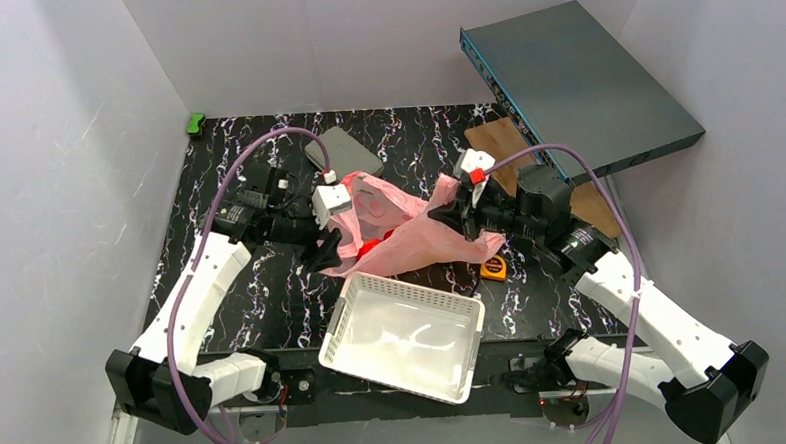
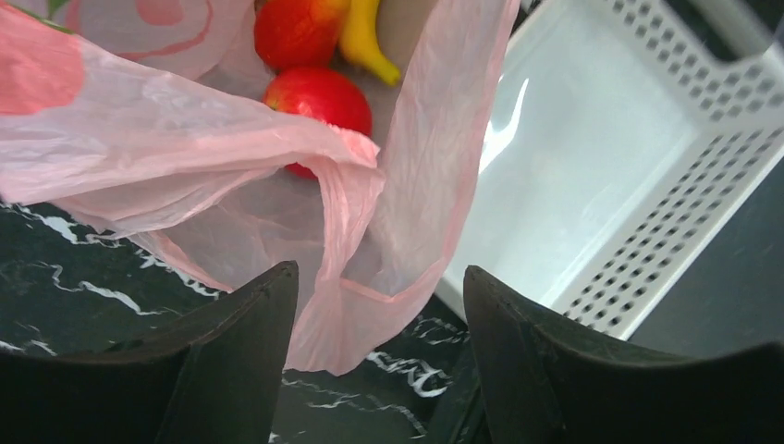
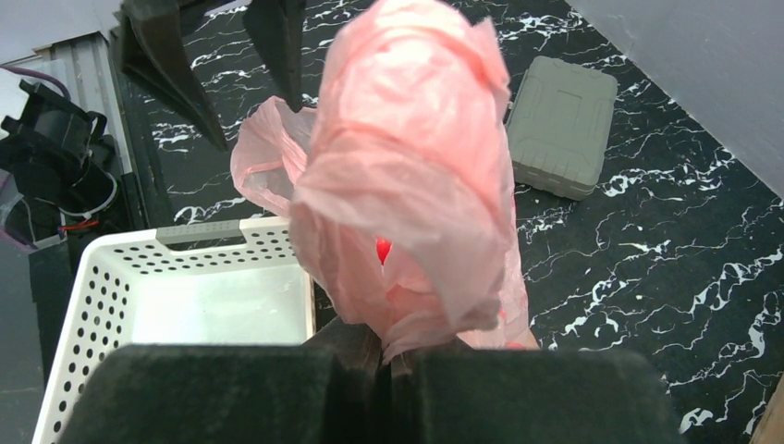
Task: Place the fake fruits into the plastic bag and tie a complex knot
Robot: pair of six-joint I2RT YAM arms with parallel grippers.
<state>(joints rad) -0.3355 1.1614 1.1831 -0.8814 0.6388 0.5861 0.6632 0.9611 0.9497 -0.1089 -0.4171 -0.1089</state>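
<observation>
The black worktop (image 1: 292,296) holds your pink bag (image 1: 409,231), just behind the white basket (image 1: 412,289). Your right claw (image 3: 388,356) is pinched tight on a bunch of the bag. Your left claw (image 2: 379,273) stands wide, and a bag loop (image 2: 430,185) hangs between its fingers. Two red fruits (image 2: 319,97) and a banana (image 2: 368,42) sit inside the bag

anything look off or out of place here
The flat grey box in the far right corner lies askew, seemingly tilted at an angle over a brown board. The bag is crumpled, but nothing looks spilled or torn.
</observation>
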